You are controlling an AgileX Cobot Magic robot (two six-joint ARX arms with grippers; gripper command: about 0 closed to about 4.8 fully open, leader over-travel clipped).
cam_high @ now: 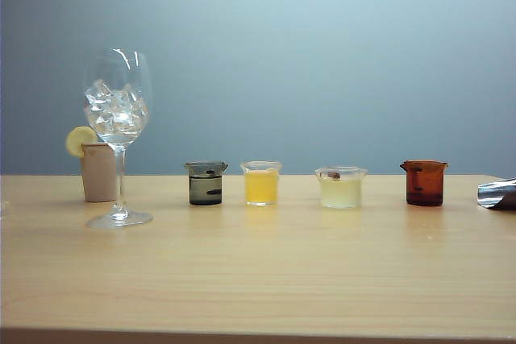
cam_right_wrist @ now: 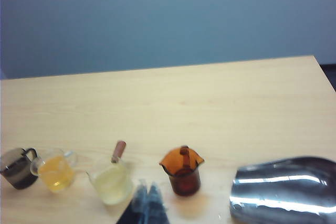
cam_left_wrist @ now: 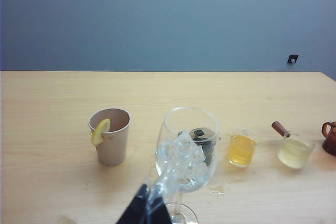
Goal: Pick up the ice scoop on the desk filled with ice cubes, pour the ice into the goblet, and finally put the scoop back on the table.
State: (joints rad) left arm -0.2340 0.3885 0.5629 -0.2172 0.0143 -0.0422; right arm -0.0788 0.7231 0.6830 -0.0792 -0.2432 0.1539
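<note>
Shiny silver fills the corner of the right wrist view: the ice scoop lies on the desk just to one side of the right gripper, whose dark fingertips sit pressed together, holding nothing. The exterior view catches only a sliver of that scoop at its right edge and shows neither gripper. Over in the left wrist view, the left gripper shows as a dark tip low in the picture, right in front of the goblet; whether its jaws are apart, I cannot tell. The goblet stands upright, its bowl heaped with ice cubes. Beyond the left gripper, off to one side, the beige cup carries a lemon slice. Ahead of the right gripper runs a row: dark cup, orange-liquid cup, pale-liquid cup, amber cup.
</note>
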